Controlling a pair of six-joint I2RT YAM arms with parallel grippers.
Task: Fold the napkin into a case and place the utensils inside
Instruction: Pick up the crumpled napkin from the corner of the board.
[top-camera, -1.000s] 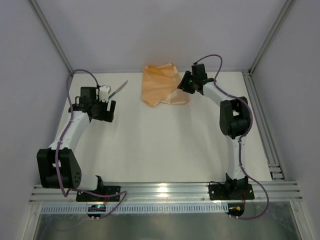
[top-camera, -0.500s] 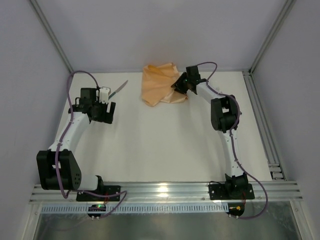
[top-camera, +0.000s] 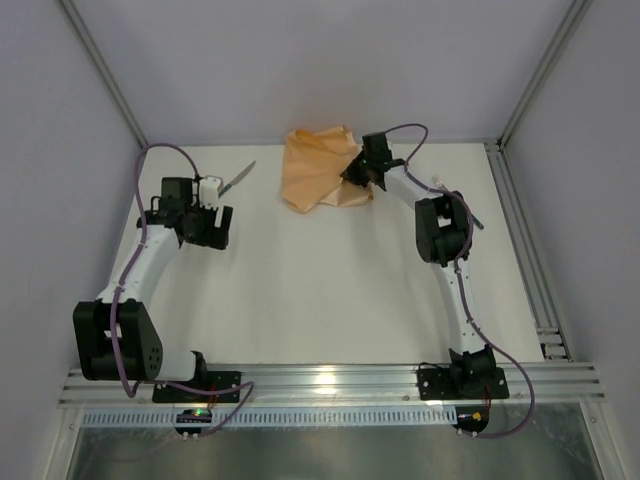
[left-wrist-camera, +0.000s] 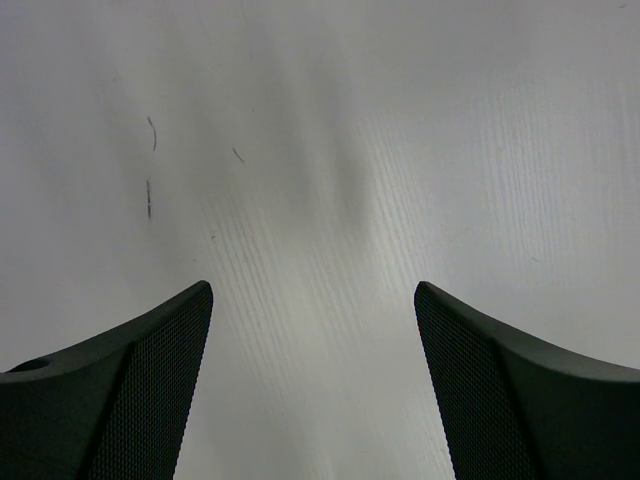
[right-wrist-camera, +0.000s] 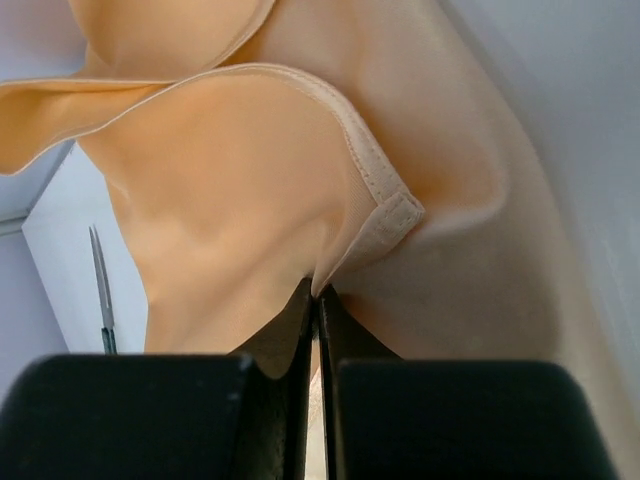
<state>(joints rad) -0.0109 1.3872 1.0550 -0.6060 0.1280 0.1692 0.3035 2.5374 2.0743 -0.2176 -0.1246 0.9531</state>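
The peach-orange napkin (top-camera: 315, 170) lies crumpled at the back middle of the table; no folded case shows. My right gripper (top-camera: 352, 172) is at its right edge. In the right wrist view the gripper (right-wrist-camera: 318, 292) is shut on a hemmed corner of the napkin (right-wrist-camera: 230, 180). A slim knife (top-camera: 240, 178) lies slanted at the back left, and also shows past the cloth in the right wrist view as a knife (right-wrist-camera: 101, 290) with a silver blade and green handle. My left gripper (top-camera: 212, 230) hangs below the knife, open (left-wrist-camera: 312, 290) over bare table.
The white table (top-camera: 320, 280) is fenced by a metal rail (top-camera: 520, 250) on the right and grey walls behind and at the sides. A thin dark thing (top-camera: 474, 216) lies beside the right arm's elbow, too small to tell what it is.
My right arm has reached left into the napkin's right edge and its jaws have shut on the cloth. The left arm and the knife have not moved.
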